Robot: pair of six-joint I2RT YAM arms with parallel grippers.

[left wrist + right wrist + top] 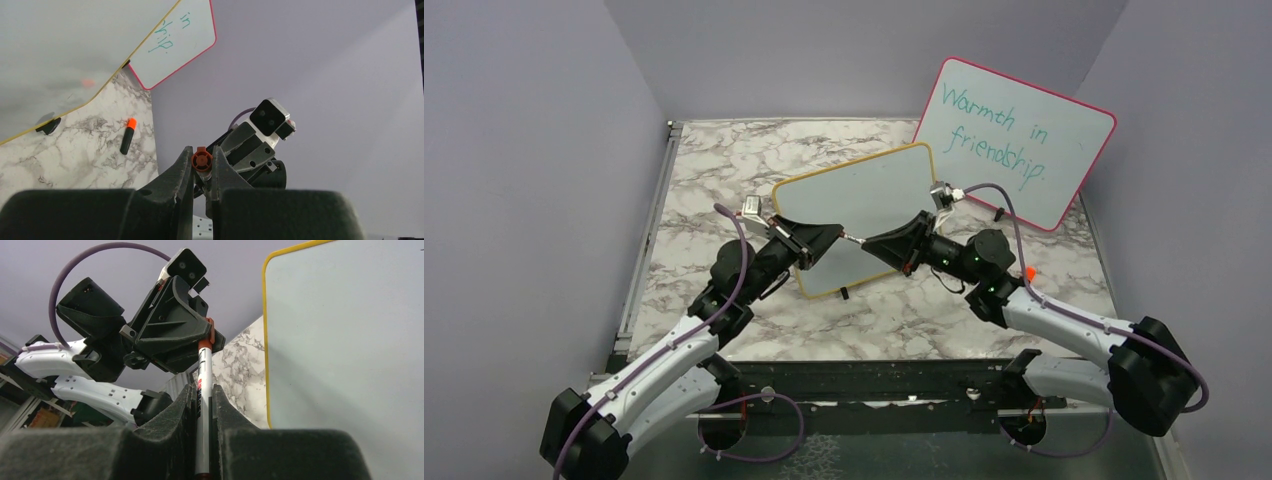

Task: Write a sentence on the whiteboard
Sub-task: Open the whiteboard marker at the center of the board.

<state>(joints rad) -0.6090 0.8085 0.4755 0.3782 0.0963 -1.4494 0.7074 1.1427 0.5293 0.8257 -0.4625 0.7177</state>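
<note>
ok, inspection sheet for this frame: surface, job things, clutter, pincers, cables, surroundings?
Surface: marble-pattern tabletop.
Job's things: yellow-framed whiteboard mid-table, face blank; sentence not yet written; marker held in front of it.
Clutter: pink-framed board with teal writing at rear right; black-and-orange cap-like piece lying on the marble.
Grippers: left pincer shut on the marker's orange end; right pincer shut on its barrel.
Cables: purple cable along each arm, slack loop by the left base.
Surroundings: plain lilac walls; shelving with some items seen beyond the arm.
</note>
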